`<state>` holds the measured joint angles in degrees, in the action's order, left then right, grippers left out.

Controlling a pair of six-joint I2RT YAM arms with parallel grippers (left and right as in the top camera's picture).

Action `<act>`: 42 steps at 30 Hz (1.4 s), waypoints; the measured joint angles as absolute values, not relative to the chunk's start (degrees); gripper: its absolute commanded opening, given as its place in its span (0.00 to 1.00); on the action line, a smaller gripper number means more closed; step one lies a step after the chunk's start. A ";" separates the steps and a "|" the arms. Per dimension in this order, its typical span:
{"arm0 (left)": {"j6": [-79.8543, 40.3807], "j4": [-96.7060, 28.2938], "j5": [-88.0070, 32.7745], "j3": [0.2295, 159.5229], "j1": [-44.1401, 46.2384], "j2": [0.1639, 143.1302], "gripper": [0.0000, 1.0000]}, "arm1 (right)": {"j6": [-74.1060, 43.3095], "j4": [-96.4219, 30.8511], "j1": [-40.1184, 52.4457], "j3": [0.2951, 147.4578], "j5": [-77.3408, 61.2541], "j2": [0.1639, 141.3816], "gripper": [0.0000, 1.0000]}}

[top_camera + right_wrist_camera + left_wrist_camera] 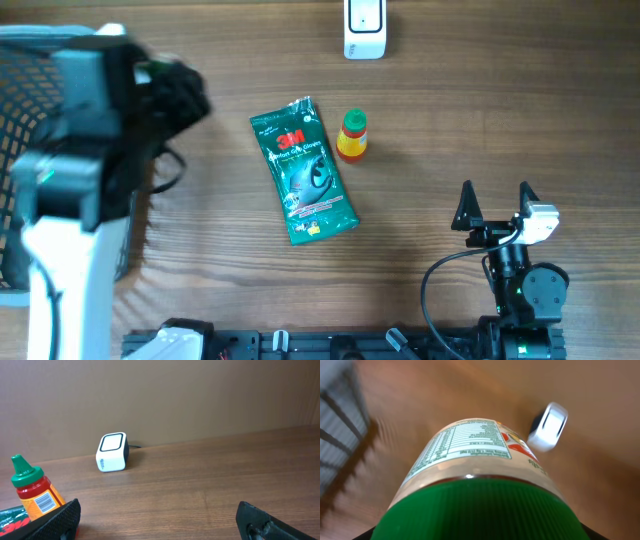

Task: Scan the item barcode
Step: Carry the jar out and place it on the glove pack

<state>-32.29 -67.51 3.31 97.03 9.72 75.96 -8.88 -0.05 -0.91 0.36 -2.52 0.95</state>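
1. Nearest the left wrist lens: green-capped bottle [470, 460], cap toward the camera, nutrition panel facing up, no barcode in sight.
2. Left gripper [168, 95]: blurred from overhead, and only dark corners of it show in its own view. Judged clamped on the bottle, which is held clear of the wood.
3. Squeeze firmly, since smooth round plastic is likely to twist in a loose hold. Roll the wrist until the barcode turns up, probably on the side now turned away.
4. Barcode scanner [547, 426]: ahead and right of the bottle, well apart. Bring the code square to its window, hold steady there, and avoid a steep tilt.
5. Right gripper [495, 208]: spread wide, empty, raised at the near edge. Best left parked.
6. Mid-table: 3M pack [303, 170] lying flat, with a red-and-yellow squeeze bottle [352, 136] upright just beside it. Pass high enough not to knock that one over.
7. Table [520, 110]: flat, matte wood grain. Plastic basket [18, 150] at the left edge.
8. Beyond the scanner: plain brown wall, nothing more of the room visible.
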 measured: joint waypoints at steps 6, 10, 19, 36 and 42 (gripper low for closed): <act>-36.53 -70.57 4.93 96.57 18.09 88.71 0.64 | -8.88 -0.03 -0.91 0.36 -2.52 0.95 1.00; -37.85 -70.59 4.95 95.42 20.25 95.20 0.64 | -8.88 -0.03 -0.91 0.36 -2.52 0.95 1.00; -40.21 -66.30 5.06 94.74 20.97 105.06 0.64 | -8.88 -0.03 -0.91 0.36 -2.52 0.95 1.00; -43.24 -54.54 0.67 94.72 25.93 119.92 0.70 | -8.88 -0.03 -0.91 0.36 -2.52 0.95 1.00; -44.05 -56.12 0.32 94.72 27.66 123.17 1.00 | -8.88 -0.03 -0.91 0.36 -2.52 0.95 1.00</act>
